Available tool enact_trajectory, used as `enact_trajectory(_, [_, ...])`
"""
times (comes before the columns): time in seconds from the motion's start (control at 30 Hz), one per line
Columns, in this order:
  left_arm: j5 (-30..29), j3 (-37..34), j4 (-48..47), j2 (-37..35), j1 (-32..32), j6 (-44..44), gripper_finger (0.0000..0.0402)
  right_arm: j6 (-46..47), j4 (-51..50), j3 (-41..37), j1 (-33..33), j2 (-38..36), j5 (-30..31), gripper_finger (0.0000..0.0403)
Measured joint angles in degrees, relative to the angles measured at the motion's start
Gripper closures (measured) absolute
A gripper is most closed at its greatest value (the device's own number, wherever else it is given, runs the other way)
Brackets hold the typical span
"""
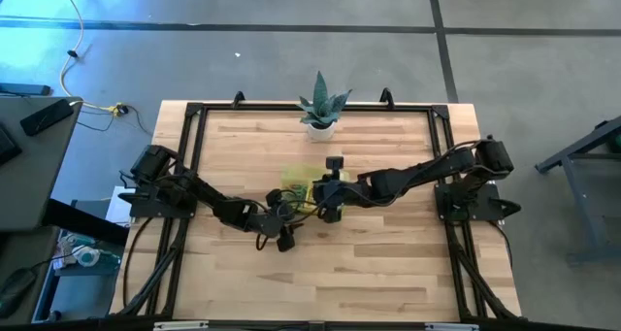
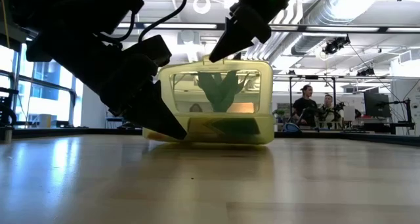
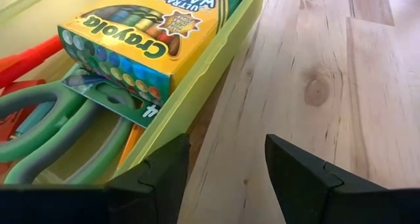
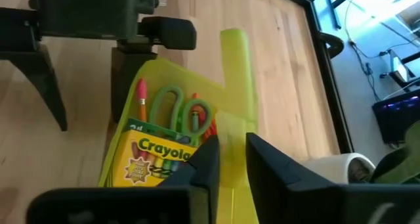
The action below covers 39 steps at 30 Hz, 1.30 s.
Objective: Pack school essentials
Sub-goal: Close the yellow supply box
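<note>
A translucent yellow-green box (image 1: 299, 183) sits mid-table with its lid (image 2: 220, 86) standing upright. Inside lie a Crayola crayon box (image 3: 144, 40), green-handled scissors (image 3: 59, 125) and an orange pen (image 3: 26, 60); the right wrist view also shows a pencil (image 4: 140, 96). My right gripper (image 4: 233, 161) comes from the right and is shut on the lid. My left gripper (image 3: 226, 161) is open, low at the box's near left corner, with bare table between its fingers. The note pad and the tiny red piece do not show. My left gripper has the outer side of one finger (image 3: 172, 168) against the box's outer side wall (image 3: 197, 86), low by the table; nothing lies between its fingers. My right gripper pinches the lid's free upper edge (image 4: 231, 135) between its two fingers, slanting down from above. The lid stands upright and the box's base rests on the table.
A spiky green plant in a white pot (image 1: 321, 106) stands near the far edge, behind the box. Bare wood lies toward the near edge (image 1: 320, 282). A black frame rail (image 1: 194, 156) runs along the table's sides. People (image 2: 308, 106) sit in the room beyond.
</note>
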Motion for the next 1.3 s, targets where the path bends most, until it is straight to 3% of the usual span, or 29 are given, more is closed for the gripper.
enact_trajectory(0.57, [-0.2, 0.0, 0.1, 0.0, 0.0, 0.0, 0.0213, 0.3, 0.0, -0.1, 0.0, 0.0, -3.2, 0.0260])
enact_trajectory(1.1, [-0.5, 0.0, 0.2, 0.0, 0.0, -1.1, 0.0213, 1.4, 0.1, -0.1, 3.1, 0.0, -4.8, 0.0251])
enact_trajectory(1.3, [-0.2, 0.0, 0.1, 0.0, 0.0, -1.1, 0.0213, -1.3, 1.3, -0.1, 3.8, 0.0, 1.3, 0.0251])
